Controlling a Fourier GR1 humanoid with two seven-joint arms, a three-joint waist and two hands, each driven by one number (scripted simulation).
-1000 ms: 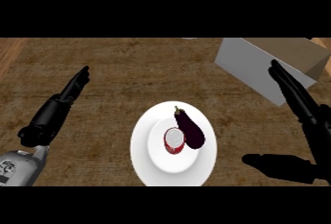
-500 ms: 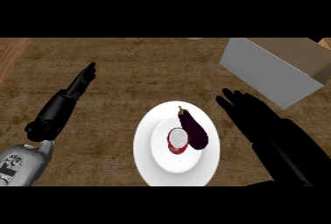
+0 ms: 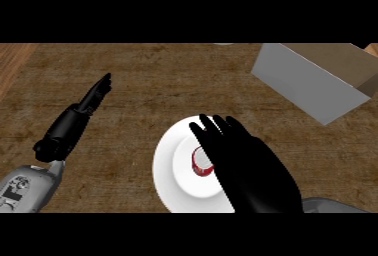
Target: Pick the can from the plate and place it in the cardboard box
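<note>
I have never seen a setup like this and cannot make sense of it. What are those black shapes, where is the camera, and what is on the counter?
You are looking through a camera in the robot's head, pointed steeply down at a brown kitchen counter. The black shapes are the robot's two hands on grey forearms, coming in from the bottom edge.

The left hand is at the left, fingers straight, resting over the counter and holding nothing.

The right hand is spread open above a white plate, covering much of it. Its fingers are straight, so it has not grasped anything yet.

Peeking out beside that hand is a red can standing on the plate. Whatever else is on the plate is hidden under the hand.

At the upper right sits an open cardboard box, where the can should go.
</note>
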